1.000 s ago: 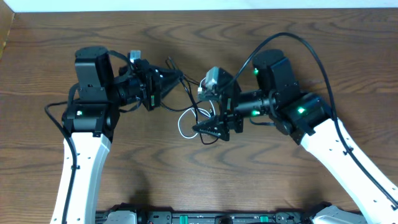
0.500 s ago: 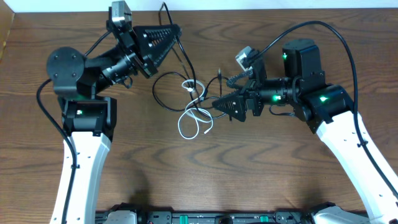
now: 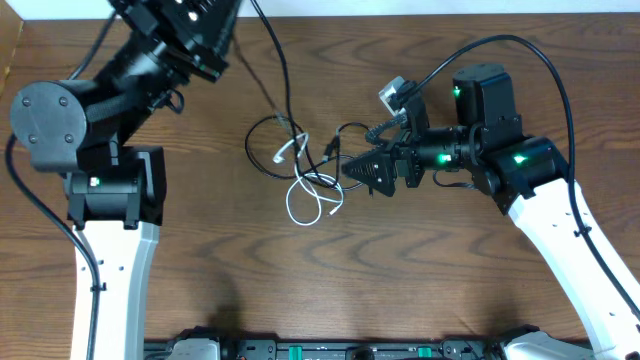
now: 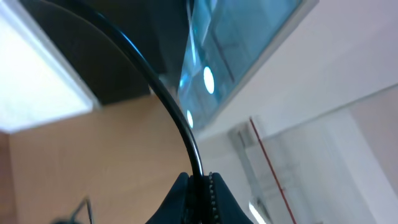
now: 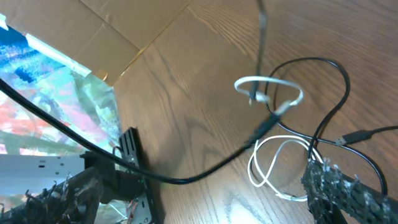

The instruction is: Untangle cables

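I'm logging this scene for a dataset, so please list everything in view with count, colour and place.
white cable: one, white, looped on the table in the tangle.
lifted black cable: one, black, running up from the tangle to the left gripper.
other black cable: one, black, looped on the table beside the white one.
table: one, brown wood, under everything.
cardboard: one sheet, tan, beyond the table in the right wrist view.
left gripper: one, black, high at the far left, shut on the lifted black cable.
right gripper: one, black, well above the table at the tangle's right side, fingers apart.
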